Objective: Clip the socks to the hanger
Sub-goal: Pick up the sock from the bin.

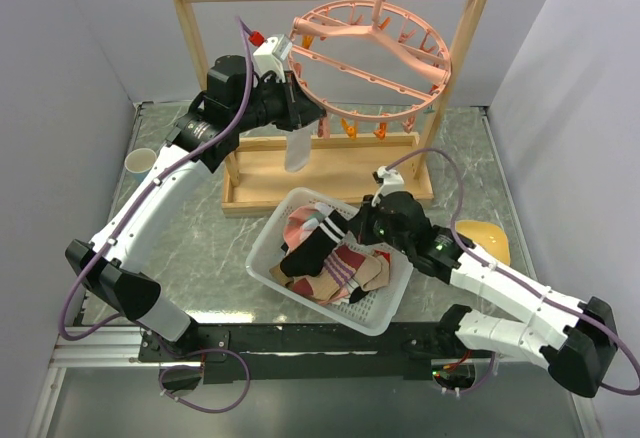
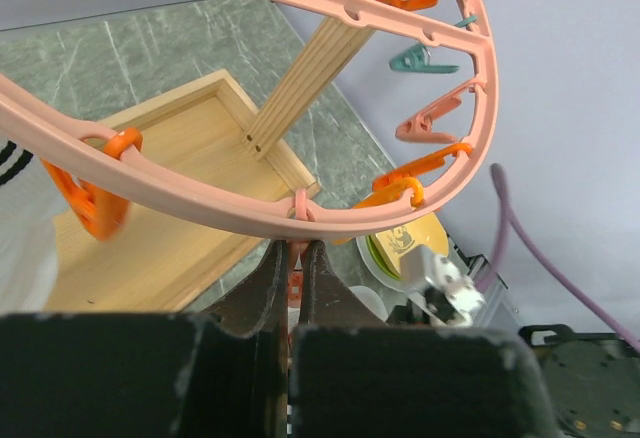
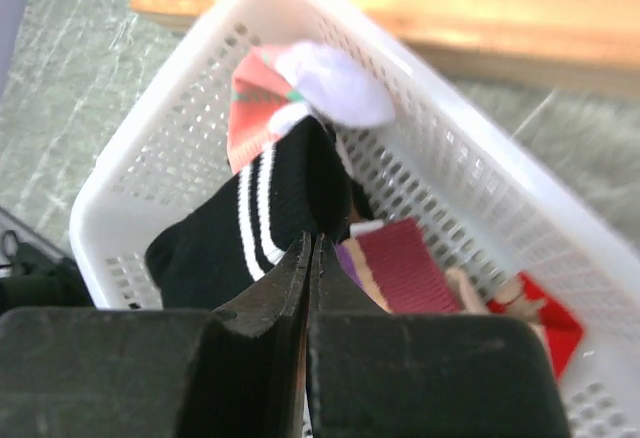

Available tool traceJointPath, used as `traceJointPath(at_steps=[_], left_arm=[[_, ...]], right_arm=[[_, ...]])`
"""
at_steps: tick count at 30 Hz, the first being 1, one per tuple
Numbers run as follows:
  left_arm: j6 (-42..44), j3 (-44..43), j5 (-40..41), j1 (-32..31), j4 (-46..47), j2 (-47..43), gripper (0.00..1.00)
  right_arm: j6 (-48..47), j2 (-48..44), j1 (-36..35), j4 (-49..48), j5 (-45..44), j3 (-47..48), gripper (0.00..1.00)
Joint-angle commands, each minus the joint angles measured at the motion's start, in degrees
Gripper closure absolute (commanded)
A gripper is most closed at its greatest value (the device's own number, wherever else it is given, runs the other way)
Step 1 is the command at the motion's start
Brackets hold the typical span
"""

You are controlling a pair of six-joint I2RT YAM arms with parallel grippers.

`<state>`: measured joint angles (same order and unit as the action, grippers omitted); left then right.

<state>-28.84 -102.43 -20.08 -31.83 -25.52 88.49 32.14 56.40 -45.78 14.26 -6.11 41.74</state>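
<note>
Early: one white sock [image 1: 297, 150] hangs from hanger [image 2: 200, 203]; other socks [image 1: 340, 268] lie in basket [image 1: 265, 248]. Left gripper [image 2: 297, 258] pinches clip [image 2: 296, 283] under ring. Right gripper [image 3: 308, 258] is clamped on black sock [image 3: 250, 228], still in basket.

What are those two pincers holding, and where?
Left pincer pinches a pink clip under the hanger. Right pincer seems to nip the black sock at its edge.
</note>
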Motion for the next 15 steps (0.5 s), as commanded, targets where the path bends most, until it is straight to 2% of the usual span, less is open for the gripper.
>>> traceJointPath(at_steps=[1, 8, 15], left_arm=[[-0.9, -0.5, -0.2, 0.0, 3.5, -1.6, 0.99], [0.1, -2.3, 0.4, -1.5, 3.5, 0.4, 0.99], [0.4, -3.6, 0.7, -2.2, 3.5, 1.1, 0.99]], right_arm=[[-11.5, -0.4, -2.7, 3.0, -8.3, 9.4, 1.0], [-25.4, 4.0, -4.2, 7.4, -14.2, 24.5, 1.0], [-33.6, 7.6, -4.6, 8.9, -16.1, 31.6, 1.0]])
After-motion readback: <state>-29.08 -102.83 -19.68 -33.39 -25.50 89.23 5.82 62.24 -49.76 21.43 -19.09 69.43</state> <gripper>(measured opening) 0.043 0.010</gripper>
